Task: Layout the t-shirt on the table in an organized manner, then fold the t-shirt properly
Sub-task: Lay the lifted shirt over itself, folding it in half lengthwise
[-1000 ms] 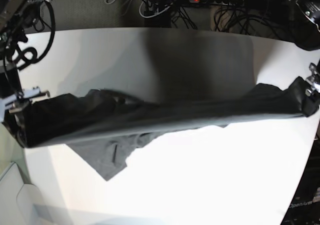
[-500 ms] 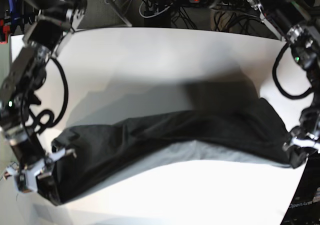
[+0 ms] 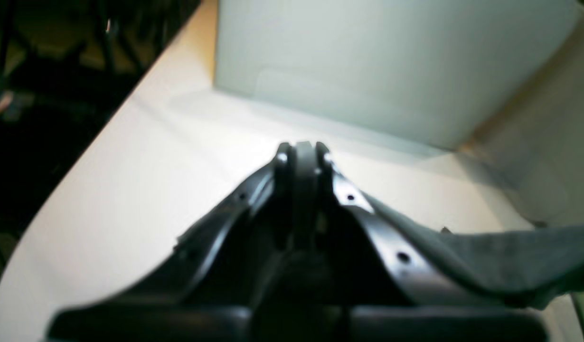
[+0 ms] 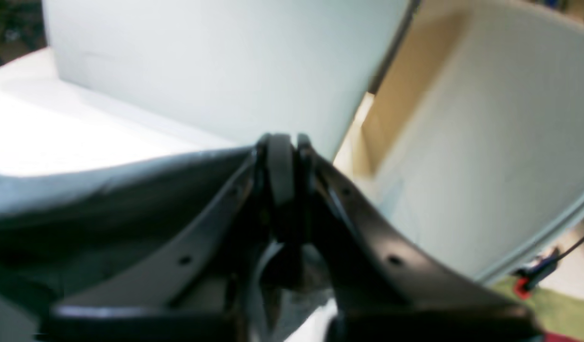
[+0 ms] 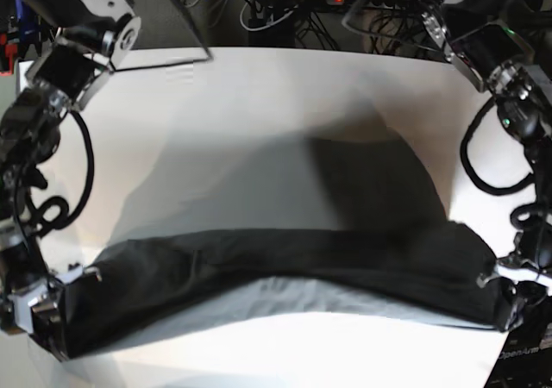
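White bench (image 5: 259, 112), smooth, glossy, rounded edge. Dark charcoal t-shirt (image 5: 276, 272) spans the lower frame as a long rumpled band, soft matte knit. Right pincer (image 5: 39, 315) at lower left and left pincer (image 5: 511, 289) at lower right each pinch one end, jaws clamped on cloth.

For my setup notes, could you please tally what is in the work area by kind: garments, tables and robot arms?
Garments: 1, the dark grey t-shirt, stretched between both arms.
Tables: 1, the white table.
Robot arms: 2, the left gripper and the right gripper, each with fingers shut on a shirt end.
Total: 4
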`<act>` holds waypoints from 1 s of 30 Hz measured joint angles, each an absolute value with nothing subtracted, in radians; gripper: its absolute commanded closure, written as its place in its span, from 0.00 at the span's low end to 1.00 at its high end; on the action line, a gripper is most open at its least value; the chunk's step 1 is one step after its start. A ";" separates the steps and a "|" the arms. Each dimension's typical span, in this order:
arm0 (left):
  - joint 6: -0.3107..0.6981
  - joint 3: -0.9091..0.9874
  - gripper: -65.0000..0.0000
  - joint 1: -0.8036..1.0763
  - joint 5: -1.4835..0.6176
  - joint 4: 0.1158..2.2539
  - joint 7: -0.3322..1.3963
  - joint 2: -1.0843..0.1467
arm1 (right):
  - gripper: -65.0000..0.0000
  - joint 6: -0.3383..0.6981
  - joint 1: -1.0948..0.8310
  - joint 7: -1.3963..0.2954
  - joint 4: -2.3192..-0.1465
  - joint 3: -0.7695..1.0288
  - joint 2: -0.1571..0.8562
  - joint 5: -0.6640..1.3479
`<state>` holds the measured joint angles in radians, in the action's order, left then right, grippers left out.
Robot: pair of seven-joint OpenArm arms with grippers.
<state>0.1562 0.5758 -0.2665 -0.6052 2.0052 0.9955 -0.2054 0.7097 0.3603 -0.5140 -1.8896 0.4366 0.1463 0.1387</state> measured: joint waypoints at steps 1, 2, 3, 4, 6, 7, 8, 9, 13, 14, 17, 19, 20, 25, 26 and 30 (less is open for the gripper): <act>0.152 0.579 0.99 -0.253 -0.596 2.016 0.997 -0.205 | 1.00 0.707 0.349 -0.516 -1.914 0.443 0.138 0.134; 0.147 0.582 0.99 -0.244 -0.597 2.014 1.009 -0.205 | 1.00 0.705 0.348 -0.527 -1.936 0.445 0.132 0.130; 0.141 0.583 0.99 -0.240 -0.615 2.009 1.020 -0.205 | 1.00 0.704 0.346 -0.531 -1.964 0.445 0.130 0.126; 0.142 0.591 0.99 -0.239 -0.643 2.006 1.020 -0.208 | 1.00 0.706 0.344 -0.527 -1.990 0.442 0.126 0.134; 0.157 0.631 0.99 -0.247 -0.720 2.008 1.020 -0.207 | 1.00 0.707 0.337 -0.497 -2.025 0.459 0.102 0.158; 0.155 0.659 0.99 -0.247 -0.736 2.011 1.014 -0.208 | 1.00 0.709 0.337 -0.496 -2.026 0.480 0.094 0.182; 0.149 0.689 0.99 -0.246 -0.749 2.012 1.010 -0.212 | 1.00 0.710 0.337 -0.500 -2.024 0.504 0.088 0.179; 0.141 0.709 0.99 -0.244 -0.752 2.011 1.012 -0.218 | 1.00 0.709 0.337 -0.505 -2.020 0.522 0.088 0.179; 0.154 0.716 0.99 -0.247 -0.831 2.011 1.015 -0.247 | 1.00 0.707 0.332 -0.442 -2.022 0.533 0.088 0.192; 0.153 0.717 0.99 -0.250 -0.843 2.011 1.014 -0.256 | 1.00 0.707 0.332 -0.427 -2.022 0.542 0.088 0.192; 0.150 0.724 0.99 -0.249 -0.881 2.012 1.012 -0.262 | 1.00 0.706 0.331 -0.374 -2.020 0.571 0.078 0.187; 0.154 0.748 0.99 -0.250 -0.931 2.012 1.013 -0.261 | 1.00 0.706 0.332 -0.305 -2.014 0.585 0.051 0.191; 0.154 0.759 0.99 -0.253 -0.944 2.012 1.012 -0.258 | 1.00 0.706 0.332 -0.284 -2.010 0.586 0.043 0.191; 0.153 0.762 0.99 -0.288 -0.948 2.012 1.007 -0.254 | 1.00 0.706 0.343 -0.171 -2.008 0.587 0.016 0.190; 0.154 0.762 0.99 -0.305 -0.948 2.012 1.006 -0.251 | 1.00 0.710 0.352 -0.167 -2.008 0.588 0.017 0.190; 0.153 0.760 0.99 -0.381 -0.948 2.012 1.005 -0.244 | 1.00 0.706 0.368 -0.144 -2.009 0.591 0.030 0.222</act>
